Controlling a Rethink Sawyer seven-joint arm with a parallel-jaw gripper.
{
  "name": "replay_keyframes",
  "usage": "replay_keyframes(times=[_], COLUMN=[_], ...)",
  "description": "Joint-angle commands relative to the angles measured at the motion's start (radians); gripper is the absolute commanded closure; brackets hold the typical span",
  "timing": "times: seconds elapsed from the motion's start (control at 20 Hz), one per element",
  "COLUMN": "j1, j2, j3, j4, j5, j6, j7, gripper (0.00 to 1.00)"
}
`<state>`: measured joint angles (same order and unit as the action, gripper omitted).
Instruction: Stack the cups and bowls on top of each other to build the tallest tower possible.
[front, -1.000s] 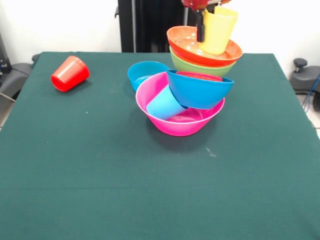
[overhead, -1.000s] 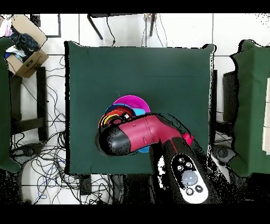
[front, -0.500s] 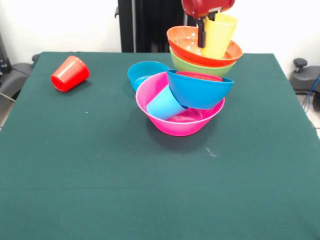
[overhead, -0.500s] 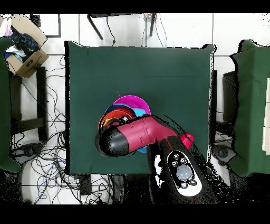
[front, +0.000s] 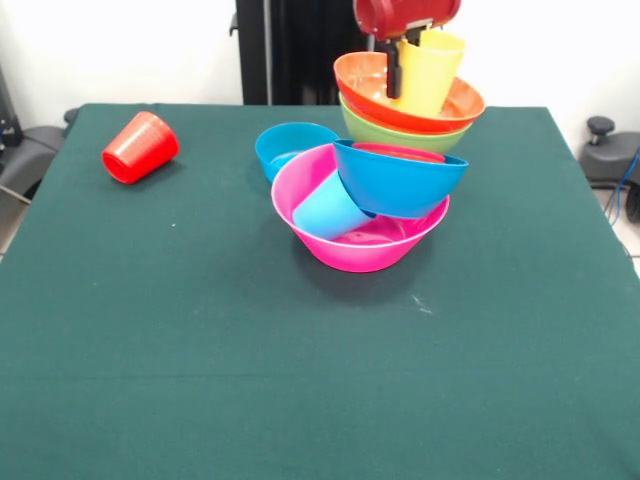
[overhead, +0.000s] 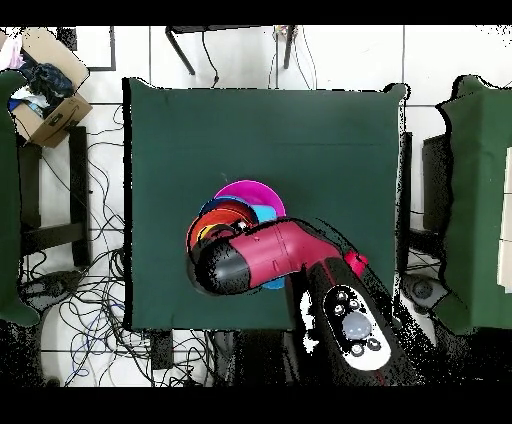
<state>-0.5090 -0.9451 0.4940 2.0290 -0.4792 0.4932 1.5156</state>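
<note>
My gripper (front: 402, 88) hangs at the top of the front view, shut on the rim of the yellow cup (front: 430, 72). The cup stands in the large orange bowl (front: 450, 105), which sits in the green bowl (front: 400, 133). In front, the large pink bowl (front: 355, 245) holds the light blue cup (front: 328, 208) on its side, a tilted large blue bowl (front: 400, 180) and a small red bowl's rim (front: 398, 151). A small blue bowl (front: 288, 147) stands behind it. The red cup (front: 140, 147) lies on its side, far left. No small orange bowl shows. In the overhead view my arm (overhead: 260, 255) covers most of the pile.
The green table (front: 200, 350) ends close behind the orange and green bowls. The black pedestal (front: 290, 50) stands behind it. In the overhead view a cardboard box (overhead: 45, 100) sits off the table's upper left, and cables lie on the floor.
The yellow cup has shifted slightly left with my gripper, come more upright and sunk a little lower in the orange bowl. The other cups and bowls have not moved.
</note>
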Motion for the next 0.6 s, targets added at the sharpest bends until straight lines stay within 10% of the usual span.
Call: replay_keyframes(times=[0.05, 0.3, 0.35, 0.6], j1=[-0.049, -0.059, -0.053, -0.055], j2=[0.025, 0.022, 0.022, -0.005], j3=[-0.002, 0.004, 0.003, 0.027], j4=[0.043, 0.056, 0.054, 0.052], j5=[-0.043, -0.054, -0.061, -0.029], j6=[-0.027, -0.029, -0.017, 0.033], j7=[0.017, 0.015, 0.014, -0.010], gripper=[1.00, 1.00, 0.00, 0.00])
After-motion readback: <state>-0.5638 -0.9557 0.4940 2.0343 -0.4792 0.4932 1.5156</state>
